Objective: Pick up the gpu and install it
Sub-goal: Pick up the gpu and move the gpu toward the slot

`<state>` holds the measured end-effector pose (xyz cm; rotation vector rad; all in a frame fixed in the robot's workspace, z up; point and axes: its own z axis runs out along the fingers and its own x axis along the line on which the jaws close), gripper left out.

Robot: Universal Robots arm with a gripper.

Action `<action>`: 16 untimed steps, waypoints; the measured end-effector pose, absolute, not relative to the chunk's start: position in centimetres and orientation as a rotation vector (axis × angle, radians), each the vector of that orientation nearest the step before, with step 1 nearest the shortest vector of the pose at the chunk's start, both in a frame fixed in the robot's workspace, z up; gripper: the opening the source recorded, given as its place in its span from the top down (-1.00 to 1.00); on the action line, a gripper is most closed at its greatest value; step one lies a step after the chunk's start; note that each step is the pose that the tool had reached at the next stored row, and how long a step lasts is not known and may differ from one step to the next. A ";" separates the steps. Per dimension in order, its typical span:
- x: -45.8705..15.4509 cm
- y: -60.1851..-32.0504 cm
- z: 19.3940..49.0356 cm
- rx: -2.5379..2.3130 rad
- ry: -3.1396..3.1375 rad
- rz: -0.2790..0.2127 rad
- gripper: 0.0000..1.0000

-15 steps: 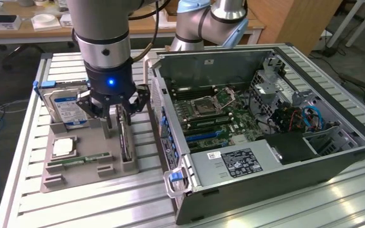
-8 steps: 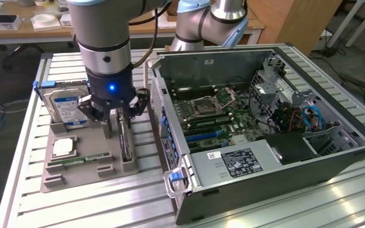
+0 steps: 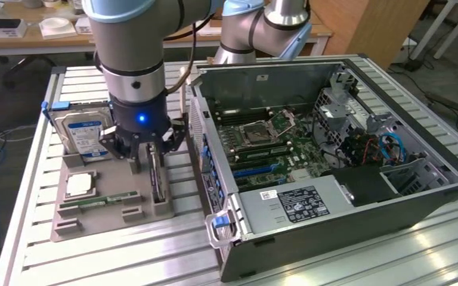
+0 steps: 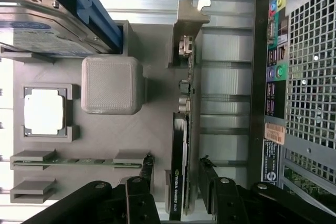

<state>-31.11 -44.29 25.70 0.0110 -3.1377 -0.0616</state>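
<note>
Grey fixture tray [image 3: 110, 221] on a slatted metal table [image 3: 93, 262] holds the gpu [image 3: 159, 179], standing on its long edge in a slot along the side of the tray nearest the open computer case [image 3: 333, 149]. The arm's gripper [image 3: 152, 150] hangs directly over the card. In the wrist view the gripper [image 4: 177, 160] has its jaws spread, one black finger [image 4: 148, 163] on each side of the gpu [image 4: 180, 140], with a sliver of tray visible between each finger and the card; neither finger touches it. The card's metal bracket [image 4: 188, 22] points away from the gripper. A hard drive [image 3: 86, 134] stands upright in the tray at the exterior view's left of the gripper.
</note>
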 end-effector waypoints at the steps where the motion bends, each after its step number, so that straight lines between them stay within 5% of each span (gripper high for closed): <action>1: -31.1 -44.3 25.5 0.011 -3.138 -0.062 0.06; 16: -31.1 -43.3 24.1 0.011 -3.139 -0.050 0.06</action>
